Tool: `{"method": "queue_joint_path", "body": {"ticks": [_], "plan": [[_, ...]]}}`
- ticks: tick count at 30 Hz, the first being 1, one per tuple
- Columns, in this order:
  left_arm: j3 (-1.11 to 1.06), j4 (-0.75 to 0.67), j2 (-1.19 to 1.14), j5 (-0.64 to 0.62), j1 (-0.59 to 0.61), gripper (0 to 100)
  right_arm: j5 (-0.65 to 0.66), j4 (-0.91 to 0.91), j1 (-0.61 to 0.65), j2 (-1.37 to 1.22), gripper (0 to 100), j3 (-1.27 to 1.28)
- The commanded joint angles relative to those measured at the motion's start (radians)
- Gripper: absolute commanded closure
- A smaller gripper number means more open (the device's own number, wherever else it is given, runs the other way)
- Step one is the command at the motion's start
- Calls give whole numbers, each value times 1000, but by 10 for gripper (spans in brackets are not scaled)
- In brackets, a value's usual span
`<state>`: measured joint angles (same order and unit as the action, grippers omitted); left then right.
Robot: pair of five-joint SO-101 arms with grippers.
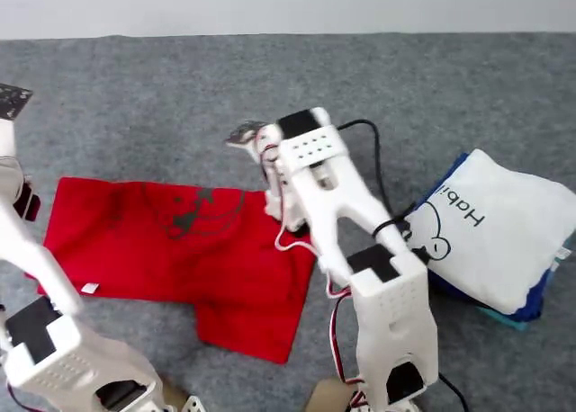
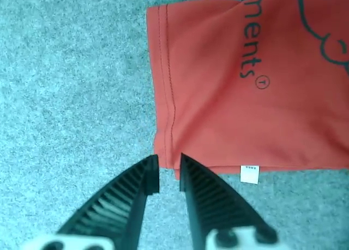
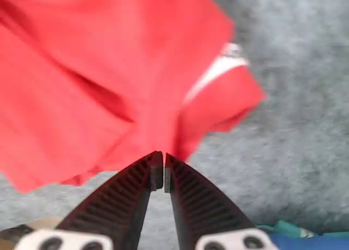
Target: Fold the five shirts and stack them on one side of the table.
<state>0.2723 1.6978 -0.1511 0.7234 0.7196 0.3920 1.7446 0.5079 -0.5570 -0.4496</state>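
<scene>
Two-arm setup here. The red shirt is lying spread out on the grey felt-looking table, a bit left of the middle in the high view, with one flap sticking out toward the near edge. My left gripper is hanging right over the corner of the hem, just beside the little white tag. The jaws are only a thin slit apart, and I've got nothing between them that I can make out. My right gripper is over on the other end of the shirt. Its tips are pressed pretty much together and the red fabric runs right up to them, rumpled, with a white strip showing inside a fold. Honestly I can't tell whether any cloth is actually pinched in there. In the high view my right arm reaches across the shirt's far right corner. Off to the right side of the table sits the folded pile, well apart from the red one: a white shirt on top, a blue one under it, and a teal edge peeking out at the bottom.
</scene>
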Motion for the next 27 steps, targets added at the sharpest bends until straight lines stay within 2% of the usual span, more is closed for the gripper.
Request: {"method": "queue_joint_path", "body": {"ticks": [1, 4, 8, 14, 21, 27], "plan": [[10, 6, 57, -2, -5, 924, -57, 28, 48, 71, 989, -43], [10, 6, 57, -2, -3, 924, -54, 8, 47, 12, 989, -43], [10, 9, 57, -2, 3, 924, -49, -48, -16, -107, 989, -49], [10, 11, 57, -2, 3, 924, 57, -166, -96, -153, 989, -61], [10, 8, 57, -2, -5, 924, 63, -105, -74, -163, 989, -264], [10, 11, 57, -2, -5, 924, 63, -44, -56, -153, 989, -281]]}}
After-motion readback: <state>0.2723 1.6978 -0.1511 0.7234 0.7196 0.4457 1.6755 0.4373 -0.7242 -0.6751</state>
